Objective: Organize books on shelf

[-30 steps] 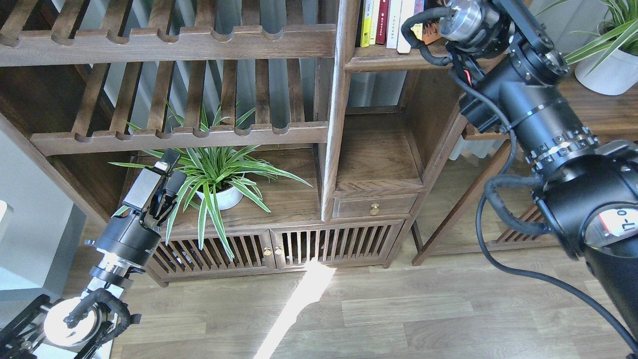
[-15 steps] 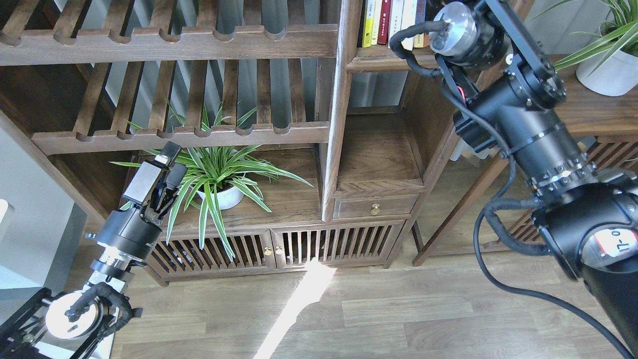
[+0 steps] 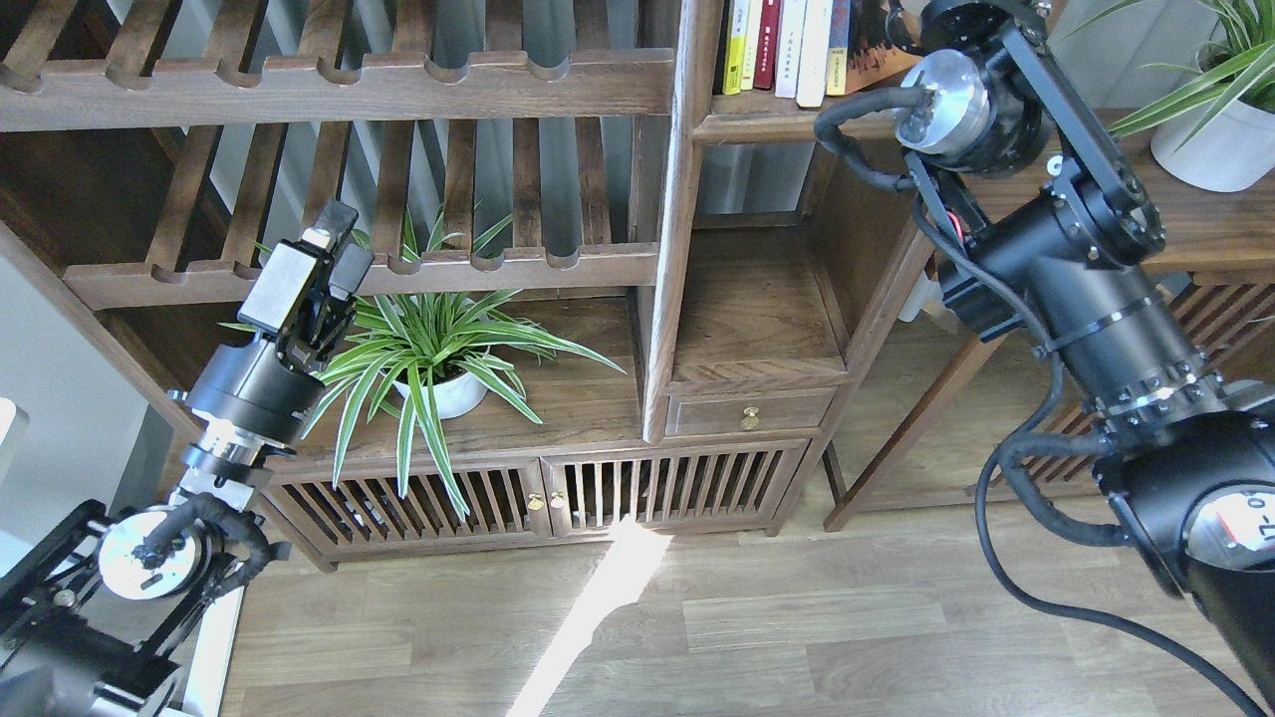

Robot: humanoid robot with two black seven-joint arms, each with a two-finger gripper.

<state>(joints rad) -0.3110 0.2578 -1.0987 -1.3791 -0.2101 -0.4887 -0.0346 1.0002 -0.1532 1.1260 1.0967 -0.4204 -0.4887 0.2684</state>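
Note:
Several books (image 3: 787, 45) stand upright in a row on the shelf (image 3: 767, 125) at the top of the head view. At the right end of the row, a book with a red-orange and dark cover (image 3: 869, 55) leans against the others. My right arm rises just to the right of it. Its silver joint cap (image 3: 941, 85) is level with the shelf edge, and its far end runs past the top edge, so the right gripper is out of view. My left gripper (image 3: 342, 242) hangs far to the left in front of a slatted rack, open and holding nothing.
A spider plant in a white pot (image 3: 438, 393) stands on the wide lower board beside my left gripper. Slatted racks (image 3: 359, 274) fill the left side. Below the books are an open cubby (image 3: 757, 319) and a small drawer (image 3: 749, 410). Another potted plant (image 3: 1210, 139) stands on the right table.
My right arm has drawn back to the right and down, uncovering the leaning red-orange book. The left gripper has risen from the plant's level up to the slatted rack.

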